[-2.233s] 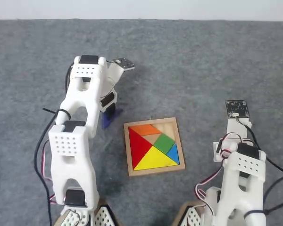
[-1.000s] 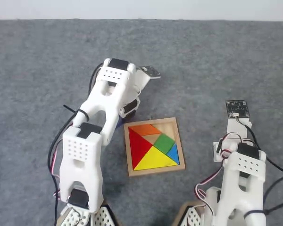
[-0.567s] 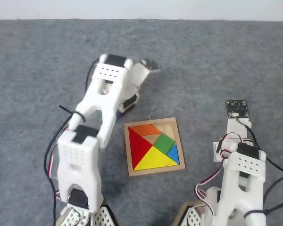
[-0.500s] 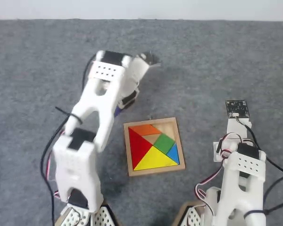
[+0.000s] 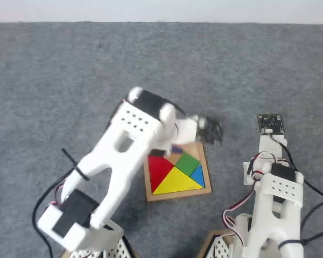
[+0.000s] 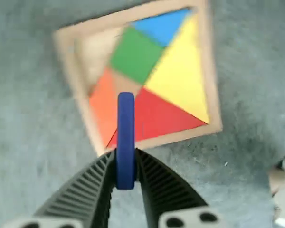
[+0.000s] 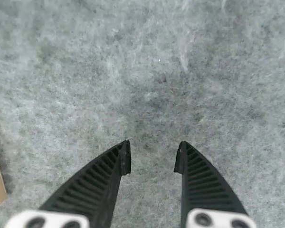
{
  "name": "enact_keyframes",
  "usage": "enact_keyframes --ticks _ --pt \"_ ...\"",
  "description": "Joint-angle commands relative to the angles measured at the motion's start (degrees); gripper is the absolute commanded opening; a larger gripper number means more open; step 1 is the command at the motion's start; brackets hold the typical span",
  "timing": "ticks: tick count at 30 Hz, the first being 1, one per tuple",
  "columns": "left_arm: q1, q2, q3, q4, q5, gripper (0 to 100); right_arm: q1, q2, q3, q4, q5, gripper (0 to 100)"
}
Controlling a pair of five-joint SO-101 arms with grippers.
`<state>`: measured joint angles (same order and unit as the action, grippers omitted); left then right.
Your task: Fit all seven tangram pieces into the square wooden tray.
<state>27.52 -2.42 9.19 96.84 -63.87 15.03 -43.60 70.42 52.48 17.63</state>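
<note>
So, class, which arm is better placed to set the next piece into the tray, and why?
Left. The left gripper is shut on the blue piece, held on edge above the tray. The right gripper is open over the carpet, holding nothing.

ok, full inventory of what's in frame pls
wooden tray: 1, light wood, on the mat between the arms
red triangle: 1, red, in tray
yellow triangle: 1, yellow, in tray
green square: 1, green, in tray
blue triangle: 1, light blue, in tray
orange piece: 1, orange, in tray
dark blue piece: 1, dark blue, held on edge over tray
mat: 1, grey, covers table
left gripper: 1, black, shut on dark blue piece
right gripper: 1, black, open over mat
</note>
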Motion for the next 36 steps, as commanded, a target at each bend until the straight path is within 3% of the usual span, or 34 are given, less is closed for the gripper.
enact_keyframes --ticks 1,8,20,27,36 --pt "3.3 0.2 1.4 -3.9 -5.1 1 1.5 -0.3 -1.7 -0.7 0.6 16.2" --pt "8.0 11.8 -3.2 -6.2 -7.4 1 9.5 -0.3 -4.0 -0.8 -0.7 16.2" --pt "7.5 25.7 -19.0 -5.8 -8.5 1 21.0 -0.3 -7.9 -1.4 -5.5 16.2" --pt "5.3 28.9 -21.4 -6.0 -8.6 2 20.1 -0.3 -7.8 -1.3 -5.2 16.2" --pt "4.1 29.4 -21.4 -6.2 -8.7 12 18.9 -0.3 -7.7 -1.2 -5.1 16.2"
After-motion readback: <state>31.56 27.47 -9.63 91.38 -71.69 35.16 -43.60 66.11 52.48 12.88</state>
